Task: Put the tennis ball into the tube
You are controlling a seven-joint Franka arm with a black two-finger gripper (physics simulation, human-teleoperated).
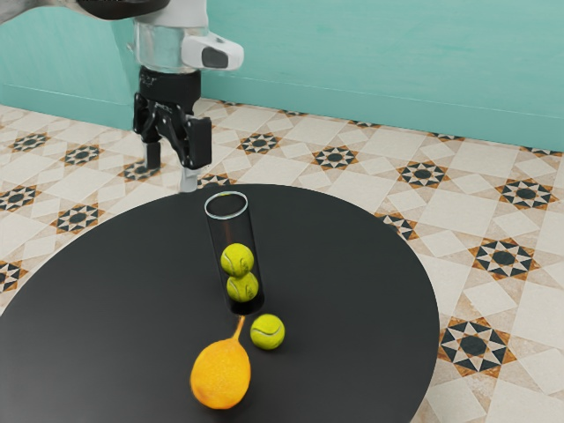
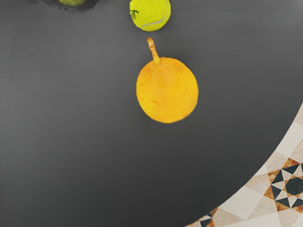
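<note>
High over the table's far side in the exterior view, my gripper (image 1: 171, 169) stands open, its two fingertips apart and nothing between them. The clear tube (image 1: 231, 231) is upright on the table, with one tennis ball (image 1: 237, 260) resting on another (image 1: 242, 286) inside. A loose tennis ball (image 1: 268, 331) lies on the table close beside the tube's base, well away from the gripper. In the wrist view the loose ball (image 2: 150, 13) is partly cut off at the top edge, and part of the tube (image 2: 87, 5) shows there too.
An orange fruit-like object (image 1: 220, 374) with a thin stem lies near the loose ball, its stem pointing toward the tube's base; the wrist view has this orange object (image 2: 167, 90) too. The round black table (image 1: 352, 264) has a curved edge above a tiled floor.
</note>
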